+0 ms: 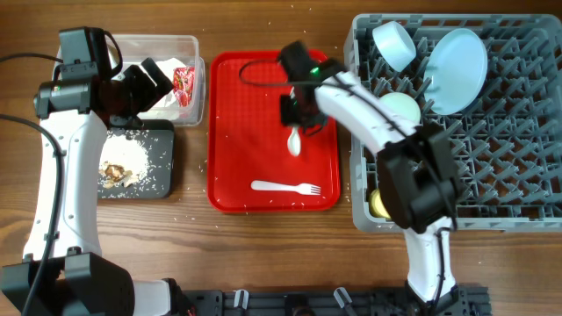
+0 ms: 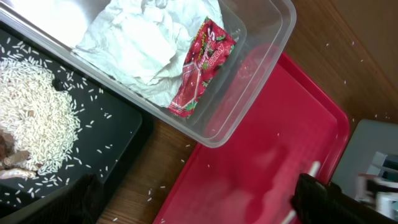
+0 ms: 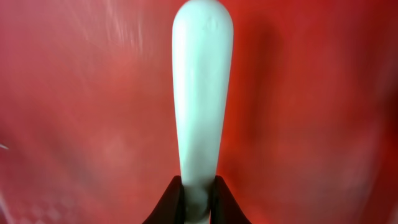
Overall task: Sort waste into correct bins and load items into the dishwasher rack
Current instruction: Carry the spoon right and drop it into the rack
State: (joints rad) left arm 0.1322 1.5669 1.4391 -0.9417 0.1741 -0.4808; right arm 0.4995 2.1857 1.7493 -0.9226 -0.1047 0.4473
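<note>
Over the red tray [image 1: 230,105], your right gripper [image 3: 198,200] pinches the white spoon [image 3: 202,93] by its neck between its jaws; your left gripper [image 2: 205,202] hangs above the clear tub [image 2: 261,56], jaws spread.

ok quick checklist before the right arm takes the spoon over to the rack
1. Spoon held firmly: ok. The right gripper is shut on the neck of the spoon.
2. Spoon lifted off the red tray: cannot tell from these views.
3. Free room in the rack: ok. Its near right part shows bare pegs.
4. Left arm out of the path: ok. The left gripper is open over by the clear tub, on the far side of the tray from the rack.
5. Tray emptied of cutlery: not ok. The fork lies on it.
</note>
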